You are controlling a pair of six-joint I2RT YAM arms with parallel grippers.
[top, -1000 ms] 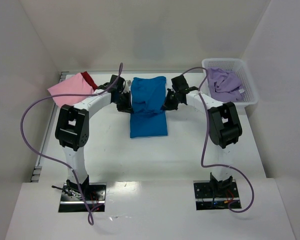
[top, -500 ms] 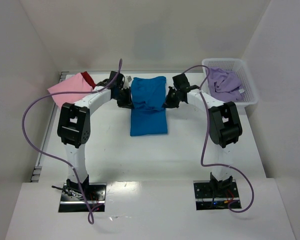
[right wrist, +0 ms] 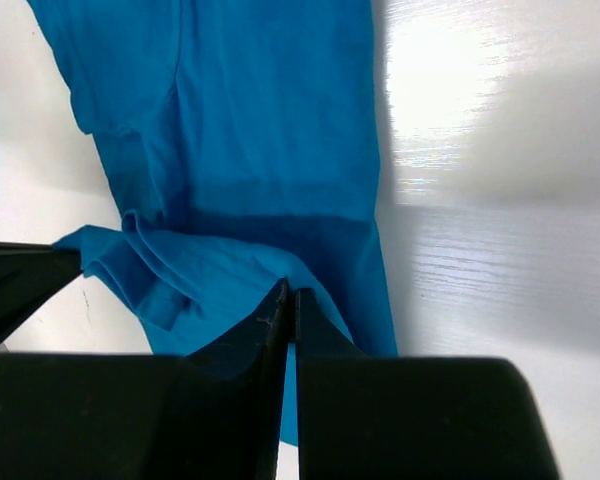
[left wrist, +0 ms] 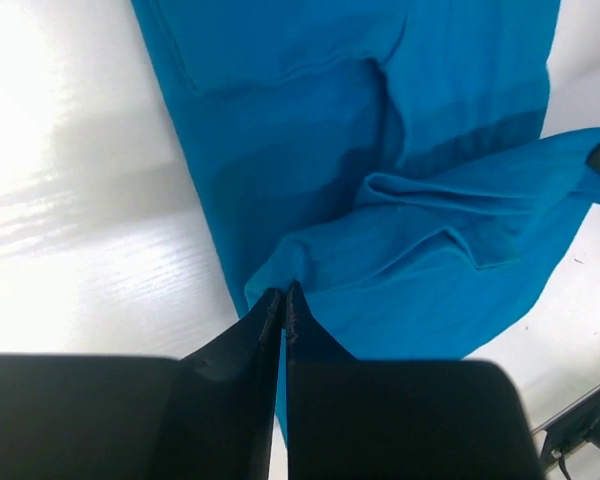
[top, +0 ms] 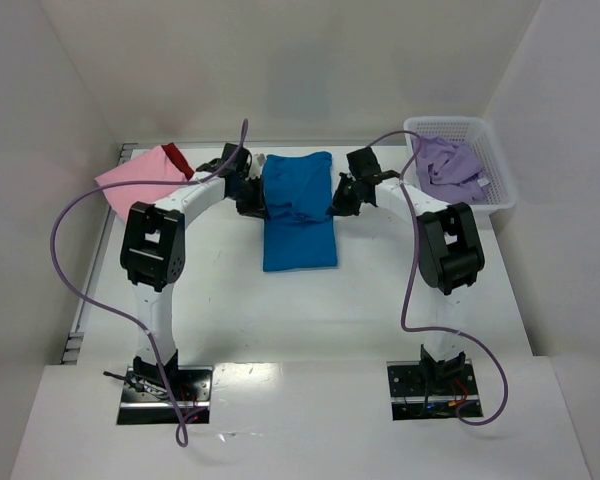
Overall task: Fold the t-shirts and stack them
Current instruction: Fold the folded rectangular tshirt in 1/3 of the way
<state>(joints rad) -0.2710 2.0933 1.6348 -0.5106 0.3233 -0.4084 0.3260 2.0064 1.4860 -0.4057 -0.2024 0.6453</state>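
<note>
A bright blue t-shirt (top: 298, 225) lies in the middle of the table, its far part folded over and rumpled. My left gripper (top: 251, 197) is at the shirt's left edge and my right gripper (top: 338, 198) at its right edge. In the left wrist view the left gripper (left wrist: 283, 296) is shut, with a raised fold of the blue t-shirt (left wrist: 310, 120) pinched at its tips. In the right wrist view the right gripper (right wrist: 289, 292) is likewise shut on a lifted fold of the blue t-shirt (right wrist: 270, 120).
A folded pink t-shirt (top: 140, 180) lies at the far left, with a red t-shirt (top: 178, 157) showing under its far edge. A white mesh basket (top: 445, 122) at the far right holds a crumpled lavender t-shirt (top: 448, 165). White walls stand on three sides.
Both grippers have shifted slightly toward the far side along the blue t-shirt's edges, still pinching it. The left arm's elbow has moved a little to the right.
</note>
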